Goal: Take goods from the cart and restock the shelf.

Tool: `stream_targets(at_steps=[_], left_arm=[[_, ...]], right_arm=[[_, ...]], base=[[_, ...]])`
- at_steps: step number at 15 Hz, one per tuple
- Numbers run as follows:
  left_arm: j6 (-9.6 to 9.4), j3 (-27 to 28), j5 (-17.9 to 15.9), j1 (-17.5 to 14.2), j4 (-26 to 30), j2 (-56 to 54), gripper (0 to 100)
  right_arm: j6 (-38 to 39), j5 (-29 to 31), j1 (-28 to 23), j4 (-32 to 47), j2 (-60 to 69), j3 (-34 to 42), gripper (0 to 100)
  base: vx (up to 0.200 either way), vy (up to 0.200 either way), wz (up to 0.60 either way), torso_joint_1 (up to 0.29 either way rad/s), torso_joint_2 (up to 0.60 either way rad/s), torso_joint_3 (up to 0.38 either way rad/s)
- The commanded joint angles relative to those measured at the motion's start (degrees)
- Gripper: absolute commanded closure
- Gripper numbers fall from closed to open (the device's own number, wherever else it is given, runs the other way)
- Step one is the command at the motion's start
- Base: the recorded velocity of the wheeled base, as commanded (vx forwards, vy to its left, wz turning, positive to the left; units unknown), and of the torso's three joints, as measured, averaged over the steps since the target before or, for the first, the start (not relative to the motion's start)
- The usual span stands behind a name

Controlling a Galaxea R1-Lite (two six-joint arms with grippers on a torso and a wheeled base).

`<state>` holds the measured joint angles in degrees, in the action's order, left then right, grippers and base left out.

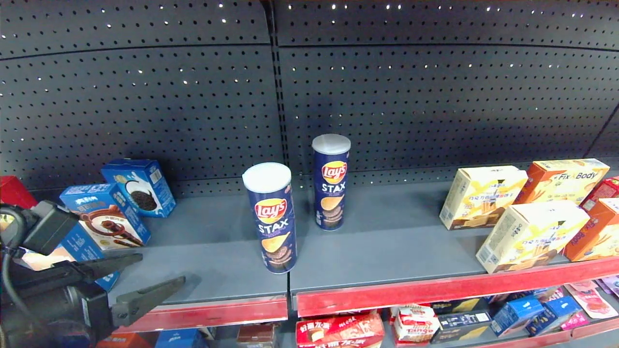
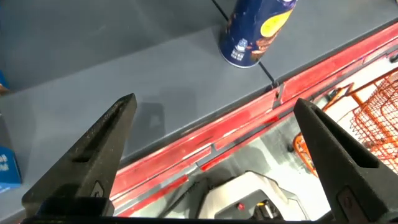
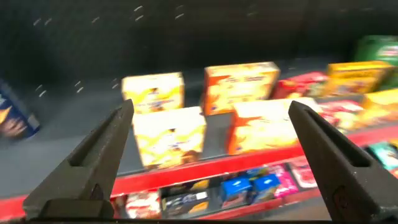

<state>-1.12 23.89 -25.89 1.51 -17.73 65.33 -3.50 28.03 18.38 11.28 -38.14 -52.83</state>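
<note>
Bare grey shelf (image 1: 387, 241) on both sides of the front chip can (image 1: 271, 217) near the red lip (image 1: 435, 290), with the rear chip can (image 1: 331, 181) behind. The left gripper (image 1: 162, 269) is spread wide, holding nothing, and hovers at the lip; the right gripper (image 3: 211, 106), equally spread, faces yellow boxes (image 3: 168, 134). The left wrist view adds the orange cart (image 2: 373, 106) beyond the lip.

Shop: stocked pegboard shelf (image 1: 387, 241).

Glossy chip can (image 1: 271, 217), matt metal shelf (image 1: 387, 246)
</note>
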Motion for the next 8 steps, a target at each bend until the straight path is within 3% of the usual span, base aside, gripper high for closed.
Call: stream_targets(at_steps=[1, 8], left_arm=[[-0.02, 1.68, -0.03, 0.16, -0.12, 1.38, 0], [-0.20, 8.27, 1.99, 1.48, -0.20, 11.84, 0]], right_arm=[[-0.02, 0.01, -2.48, 0.06, 3.78, 0.36, 0], [-0.81, 0.01, -4.76, 0.06, 3.60, -0.96, 0]], base=[[0.000, 0.000, 0.00, 0.000, 0.00, 0.000], [0.000, 0.000, 0.00, 0.000, 0.00, 0.000]])
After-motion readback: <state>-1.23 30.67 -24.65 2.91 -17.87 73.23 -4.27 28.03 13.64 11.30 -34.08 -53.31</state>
